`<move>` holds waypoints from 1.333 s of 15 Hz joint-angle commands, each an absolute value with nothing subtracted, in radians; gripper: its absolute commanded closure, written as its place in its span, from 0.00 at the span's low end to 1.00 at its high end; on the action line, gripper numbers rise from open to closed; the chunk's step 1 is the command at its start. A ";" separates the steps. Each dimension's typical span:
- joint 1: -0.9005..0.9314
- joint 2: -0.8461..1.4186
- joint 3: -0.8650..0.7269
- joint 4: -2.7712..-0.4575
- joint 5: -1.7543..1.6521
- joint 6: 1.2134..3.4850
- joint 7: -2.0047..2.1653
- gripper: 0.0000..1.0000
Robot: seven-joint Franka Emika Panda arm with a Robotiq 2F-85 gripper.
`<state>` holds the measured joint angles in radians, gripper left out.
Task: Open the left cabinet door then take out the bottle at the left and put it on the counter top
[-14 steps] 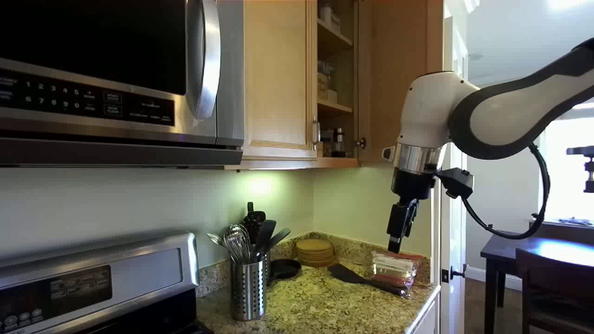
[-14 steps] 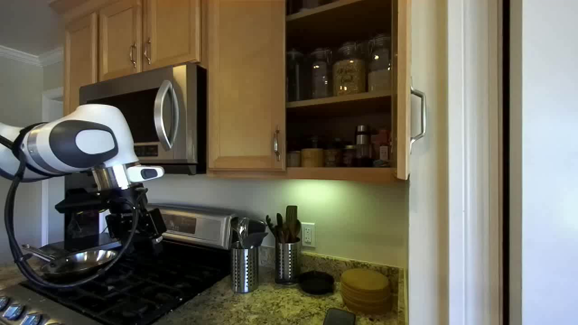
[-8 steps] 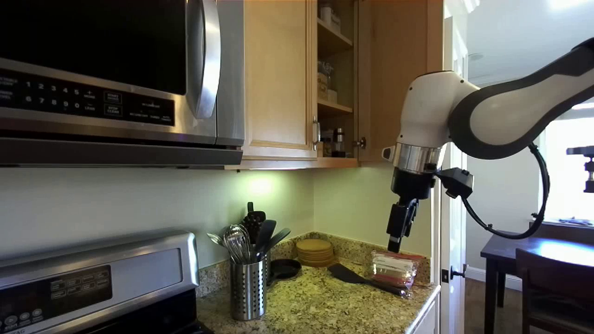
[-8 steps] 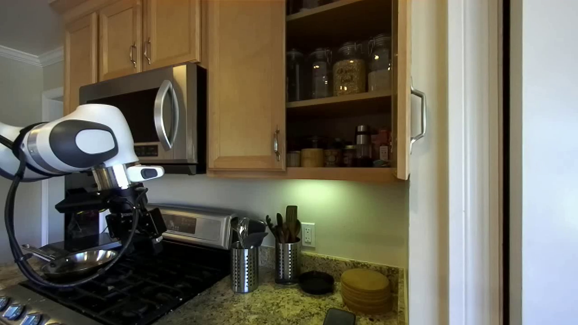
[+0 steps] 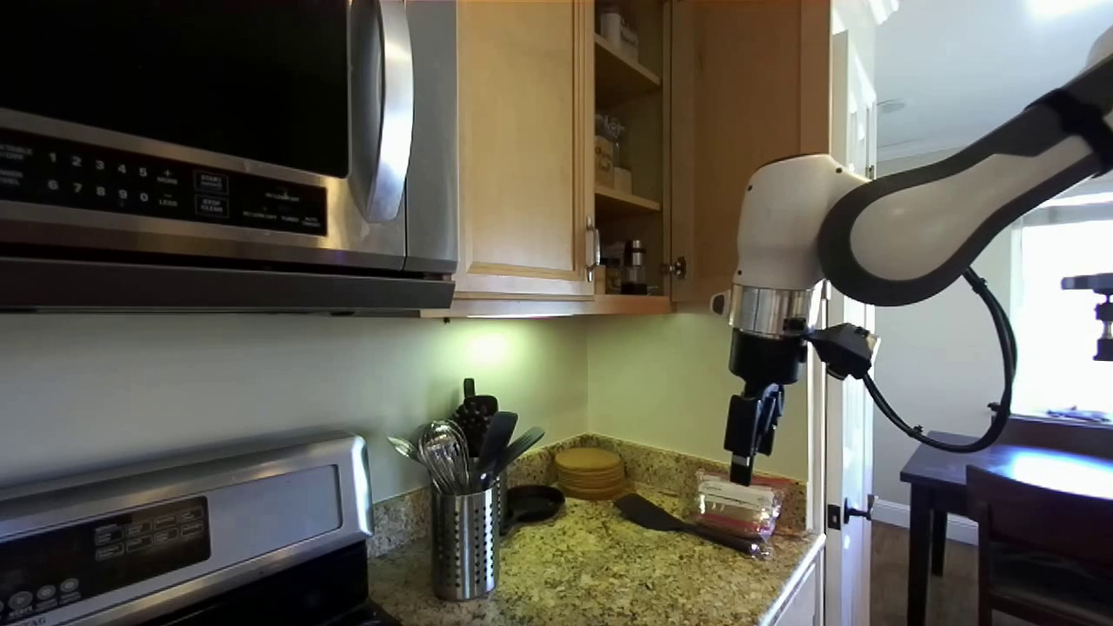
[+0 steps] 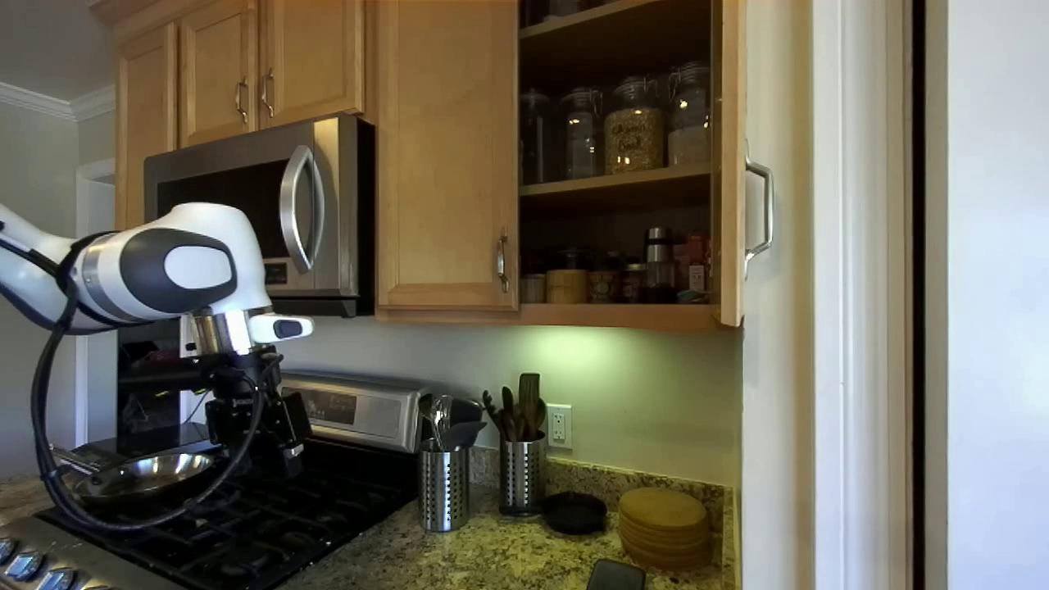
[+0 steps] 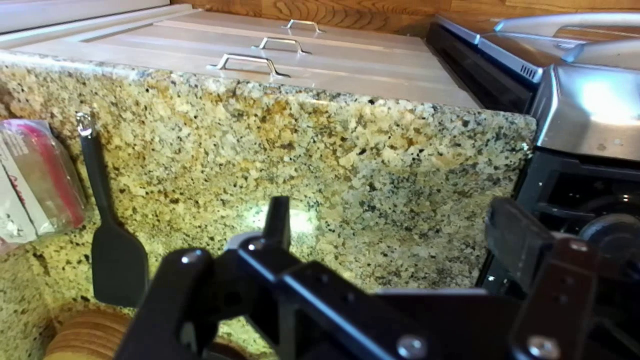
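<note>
wrist view shows our gripper (image 7: 387,210) spread apart; in an exterior view the upright handle (image 6: 501,260) of the closed left door (image 6: 442,164) lies above and right of it. we cannot make out the bottle, presumably behind that door.

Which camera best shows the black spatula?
The wrist view: the black spatula shows large and nearly whole. In an exterior view the spatula looks smaller; only part of its blade shows at an exterior view's bottom edge.
</note>
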<state>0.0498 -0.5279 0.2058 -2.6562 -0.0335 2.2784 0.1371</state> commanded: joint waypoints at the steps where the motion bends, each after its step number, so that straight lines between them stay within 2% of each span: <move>1: 0.015 -0.407 0.151 -2.550 -0.067 2.196 0.136 0.00; 6: -0.008 -0.316 0.084 -2.420 -0.085 2.131 0.114 0.00; 7: 0.007 -0.353 0.084 -2.478 -0.071 2.176 0.117 0.00; 20: -0.011 -0.303 0.074 -2.432 -0.088 2.204 0.137 0.00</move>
